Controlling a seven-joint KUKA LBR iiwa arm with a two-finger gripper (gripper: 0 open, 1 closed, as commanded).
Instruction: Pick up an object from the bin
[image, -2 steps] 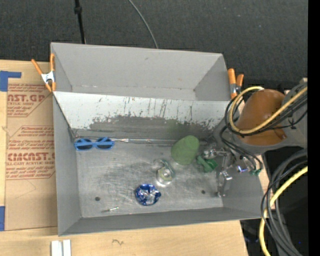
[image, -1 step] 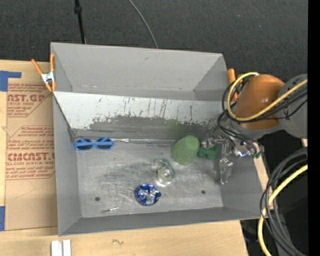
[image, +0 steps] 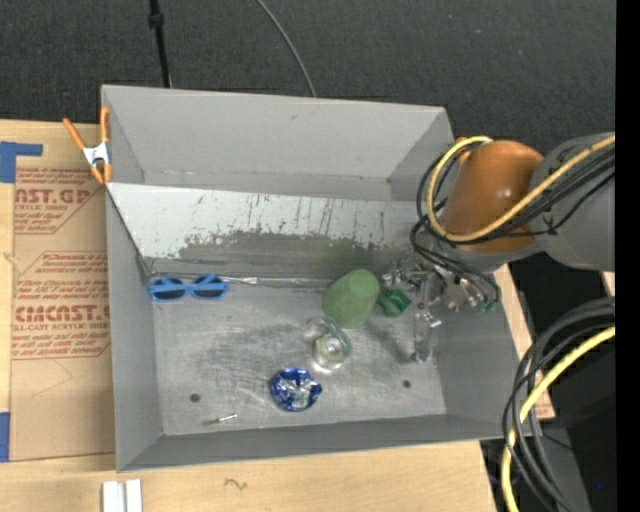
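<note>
Grey bin (image: 270, 150), scuffed floor. Green lump (image: 351, 296) lay mid-floor near the back wall; gripper (image: 422, 342) just right of it, open or closed not discernible. In front: clear piece (image: 328, 345), blue-white wad (image: 295, 389). Blue glasses (image: 188, 288) far left. Green bit (image: 395, 300) by gripper unidentifiable.

Bin (image: 200, 420) scratched matt grey metal; green ball (image: 352, 297) matt.

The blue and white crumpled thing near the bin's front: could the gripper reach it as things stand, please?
Probably yes: the crumpled thing lies open from above on bare floor; the gripper hangs to its right, only the clear piece nearby.
</note>
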